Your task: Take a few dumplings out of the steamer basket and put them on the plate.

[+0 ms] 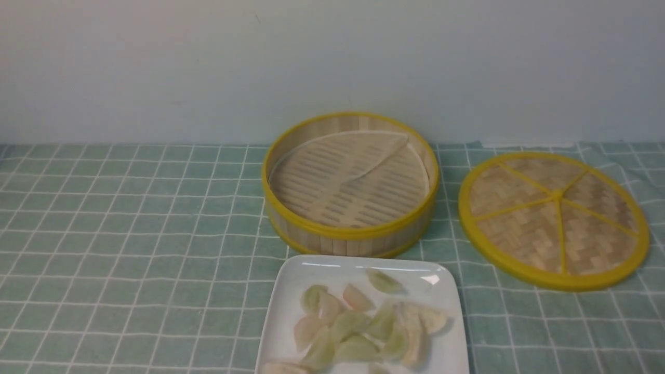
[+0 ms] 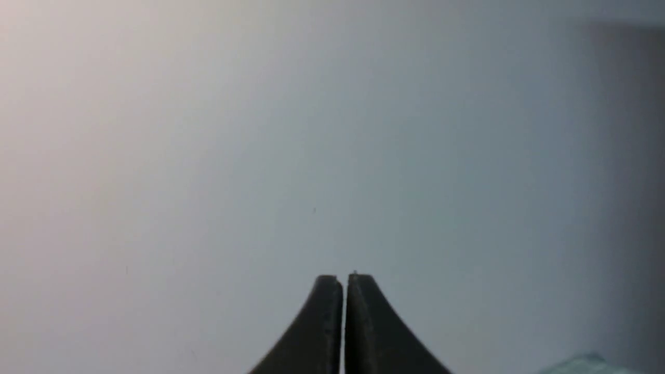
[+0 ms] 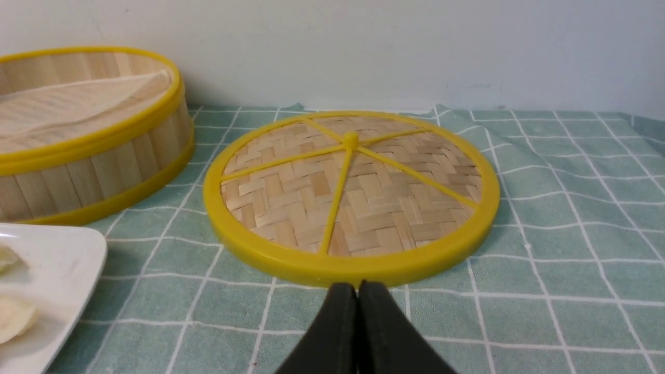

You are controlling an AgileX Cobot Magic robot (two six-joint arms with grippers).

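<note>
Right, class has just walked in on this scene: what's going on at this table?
Nothing is being handled at this moment. The dumplings lie piled on the white plate, and the steamer basket behind it shows only its liner. Its lid lies flat beside it. The left gripper and right gripper are both shut and hold nothing.

The place looks like a staged tabletop set, kitchen-like in theme rather than a real kitchen. A green checked cloth [image 1: 130, 249] covers the table, and a bare pale wall [image 1: 332, 62] rises right behind it. On the cloth lies a woven bamboo lid [image 1: 554, 219].
</note>
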